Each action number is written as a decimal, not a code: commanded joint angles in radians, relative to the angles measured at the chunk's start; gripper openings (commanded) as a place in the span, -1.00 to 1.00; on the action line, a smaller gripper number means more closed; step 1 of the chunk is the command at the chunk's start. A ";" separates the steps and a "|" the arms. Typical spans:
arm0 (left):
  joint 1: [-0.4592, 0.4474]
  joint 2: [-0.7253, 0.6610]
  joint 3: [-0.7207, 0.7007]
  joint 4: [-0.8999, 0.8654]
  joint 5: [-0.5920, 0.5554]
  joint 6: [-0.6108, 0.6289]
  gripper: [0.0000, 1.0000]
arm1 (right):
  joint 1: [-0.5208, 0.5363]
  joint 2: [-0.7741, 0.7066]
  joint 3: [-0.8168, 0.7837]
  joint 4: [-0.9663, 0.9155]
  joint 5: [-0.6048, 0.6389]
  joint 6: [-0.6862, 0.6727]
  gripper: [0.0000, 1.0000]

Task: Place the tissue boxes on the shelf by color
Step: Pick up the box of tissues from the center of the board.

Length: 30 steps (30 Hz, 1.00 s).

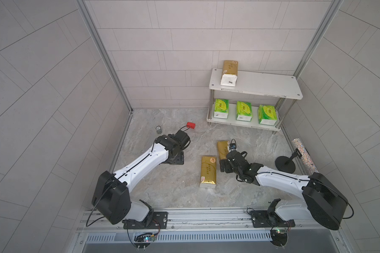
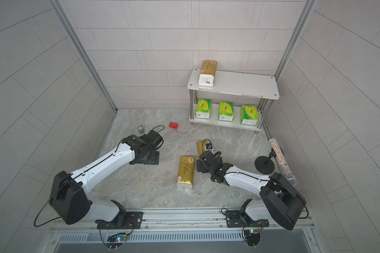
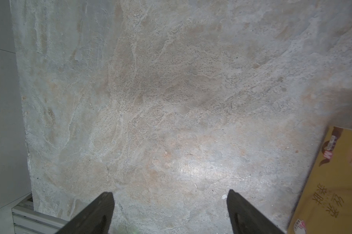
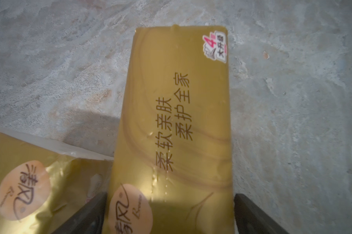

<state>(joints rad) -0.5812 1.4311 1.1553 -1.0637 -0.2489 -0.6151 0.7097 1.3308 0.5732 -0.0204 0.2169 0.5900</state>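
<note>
**Inspecting the sort: two gold packs off the shelf**

Obscured: in both top views the left arm (image 1: 140,162) and right arm (image 1: 278,177) cover their own fingertips. The right arm also hides the near half of the straddled gold pack (image 1: 221,150). The right wrist view cuts off that pack's near end. The left wrist view shows only an edge strip of the loose gold pack (image 3: 333,182).

Jaws: the right gripper (image 4: 170,195) stands spread wide, one finger on either side of the straddled gold pack. That pack lies flat on the floor (image 3: 171,101) and runs out ahead of the tips. Contact with its sides cannot be judged. The loose gold pack lies just outside one right finger. The left gripper (image 3: 170,192) is spread wide over bare floor with nothing between its fingers.

Count: six packs.
- Three green packs (image 1: 244,110) sit on the lower tier of the shelf (image 1: 267,85), well ahead of the right jaws.
- One shelved gold pack (image 1: 229,72) sits on the top tier.
- Two gold packs are on the floor.

One red block (image 1: 190,125) lies beyond the left gripper.
</note>
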 commanded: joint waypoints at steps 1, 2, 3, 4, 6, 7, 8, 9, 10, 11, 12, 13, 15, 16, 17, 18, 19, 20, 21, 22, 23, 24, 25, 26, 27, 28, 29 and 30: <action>-0.004 -0.012 -0.005 -0.015 -0.019 0.011 0.90 | 0.007 0.025 -0.036 0.045 0.040 0.024 0.99; -0.003 -0.011 -0.007 -0.013 -0.018 0.011 0.90 | 0.007 0.031 -0.041 0.060 0.042 0.023 0.99; -0.003 -0.009 -0.009 -0.010 -0.016 0.011 0.90 | 0.007 0.040 -0.046 0.080 0.043 0.019 0.99; -0.003 -0.007 -0.009 -0.007 -0.015 0.011 0.90 | 0.008 0.048 -0.051 0.100 0.045 0.013 0.99; -0.003 -0.005 -0.008 -0.005 -0.016 0.011 0.90 | 0.010 0.061 -0.056 0.128 0.050 -0.001 1.00; -0.003 -0.005 -0.009 -0.005 -0.019 0.011 0.90 | 0.010 0.067 -0.056 0.137 0.053 -0.010 0.99; -0.003 -0.005 -0.009 -0.004 -0.019 0.011 0.90 | 0.011 0.073 -0.055 0.145 0.057 -0.019 1.00; -0.003 -0.006 -0.009 -0.002 -0.019 0.011 0.90 | 0.011 0.076 -0.055 0.156 0.059 -0.031 1.00; -0.004 -0.006 -0.009 -0.002 -0.021 0.009 0.90 | 0.011 0.078 -0.058 0.171 0.059 -0.041 0.99; -0.003 -0.005 -0.008 -0.002 -0.020 0.008 0.90 | 0.011 0.082 -0.057 0.180 0.059 -0.053 0.96; -0.004 -0.006 -0.008 -0.002 -0.020 0.006 0.90 | 0.010 0.084 -0.056 0.190 0.060 -0.063 0.93; -0.003 -0.005 -0.009 -0.002 -0.019 0.005 0.90 | 0.011 0.088 -0.054 0.194 0.058 -0.069 0.90; -0.004 -0.005 -0.010 -0.001 -0.019 0.003 0.90 | 0.010 0.093 -0.049 0.199 0.052 -0.082 0.81; -0.003 -0.004 -0.012 0.000 -0.018 0.002 0.90 | 0.010 0.095 -0.047 0.197 0.050 -0.086 0.76; -0.004 -0.004 -0.012 0.000 -0.020 0.002 0.90 | 0.011 0.092 -0.043 0.191 0.050 -0.088 0.73; -0.003 -0.004 -0.012 0.000 -0.020 -0.001 0.90 | 0.011 0.085 -0.041 0.184 0.049 -0.088 0.71; -0.004 -0.004 -0.013 0.002 -0.022 -0.001 0.90 | 0.011 0.075 -0.037 0.172 0.049 -0.088 0.68; -0.004 -0.004 -0.013 0.003 -0.022 -0.003 0.90 | 0.010 0.060 -0.030 0.150 0.053 -0.084 0.65; -0.003 -0.004 -0.014 0.004 -0.022 -0.003 0.90 | 0.010 0.044 -0.021 0.124 0.059 -0.079 0.63; -0.003 -0.004 -0.014 0.005 -0.021 -0.005 0.90 | 0.010 0.018 -0.007 0.082 0.059 -0.073 0.60; -0.004 -0.003 -0.014 0.006 -0.021 -0.007 0.90 | 0.010 0.002 0.000 0.061 0.061 -0.073 0.59; -0.002 -0.002 -0.015 0.010 -0.021 -0.008 0.90 | 0.010 -0.026 0.004 0.037 0.061 -0.071 0.57; -0.003 -0.002 -0.017 0.013 -0.019 -0.009 0.90 | 0.010 -0.048 0.006 0.023 0.062 -0.071 0.56; -0.003 -0.001 -0.017 0.014 -0.018 -0.007 0.90 | 0.010 -0.073 0.007 0.008 0.065 -0.070 0.56; -0.002 0.001 -0.017 0.017 -0.016 -0.009 0.90 | 0.010 -0.104 0.005 -0.005 0.068 -0.070 0.55; -0.002 0.002 -0.017 0.019 -0.017 -0.009 0.90 | 0.008 -0.137 0.009 -0.032 0.070 -0.068 0.54; -0.002 0.005 -0.016 0.020 -0.017 -0.009 0.90 | 0.008 -0.170 0.018 -0.065 0.071 -0.068 0.54; -0.002 0.008 -0.014 0.021 -0.018 -0.010 0.90 | 0.006 -0.199 0.028 -0.104 0.073 -0.067 0.54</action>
<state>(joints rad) -0.5812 1.4315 1.1511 -1.0428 -0.2520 -0.6128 0.7136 1.2144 0.5564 -0.0196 0.2543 0.5209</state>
